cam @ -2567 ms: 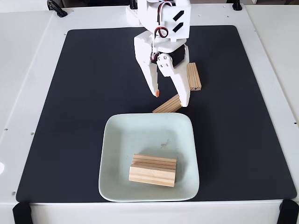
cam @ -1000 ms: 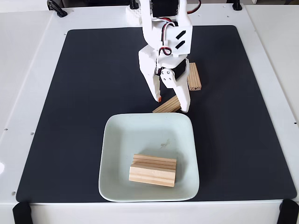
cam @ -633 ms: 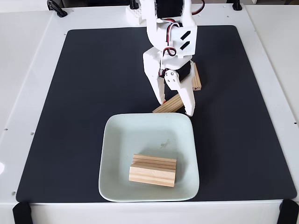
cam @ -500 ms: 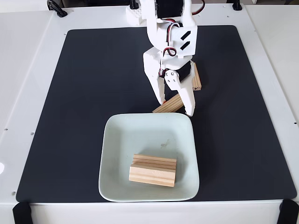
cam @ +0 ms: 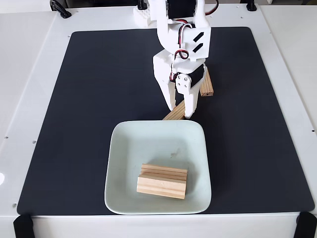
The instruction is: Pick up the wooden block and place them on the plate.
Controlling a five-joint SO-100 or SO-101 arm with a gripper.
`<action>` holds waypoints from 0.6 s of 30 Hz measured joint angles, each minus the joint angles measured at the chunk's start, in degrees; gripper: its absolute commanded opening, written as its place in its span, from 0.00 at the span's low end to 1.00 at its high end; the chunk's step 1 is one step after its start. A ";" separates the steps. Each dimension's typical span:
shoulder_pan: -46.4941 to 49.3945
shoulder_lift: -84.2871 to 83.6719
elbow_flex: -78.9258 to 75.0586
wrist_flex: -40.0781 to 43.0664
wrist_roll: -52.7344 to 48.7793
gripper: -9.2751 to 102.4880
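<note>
Here, four blocks counted: two stacked (cam: 162,182) on the plate (cam: 124,163), one (cam: 206,84) on the mat (cam: 89,109), one (cam: 174,114) clamped in the gripper (cam: 180,110), jaws narrow, just behind the plate rim.

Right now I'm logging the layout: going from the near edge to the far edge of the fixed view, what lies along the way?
Stacked light-wood blocks on the square pale mint plate → angled wooden block between the tool's fingers → wooden block behind the arm.

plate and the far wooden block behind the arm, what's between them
In the fixed view, between the square pale mint plate and the far light-wood block lie the angled wooden block and the white gripper closing around it.
</note>
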 measured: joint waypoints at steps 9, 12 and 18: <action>-0.26 0.09 0.00 0.00 0.00 0.08; -1.05 0.53 0.79 0.00 0.00 0.08; -2.20 7.82 10.63 -0.62 -0.09 0.08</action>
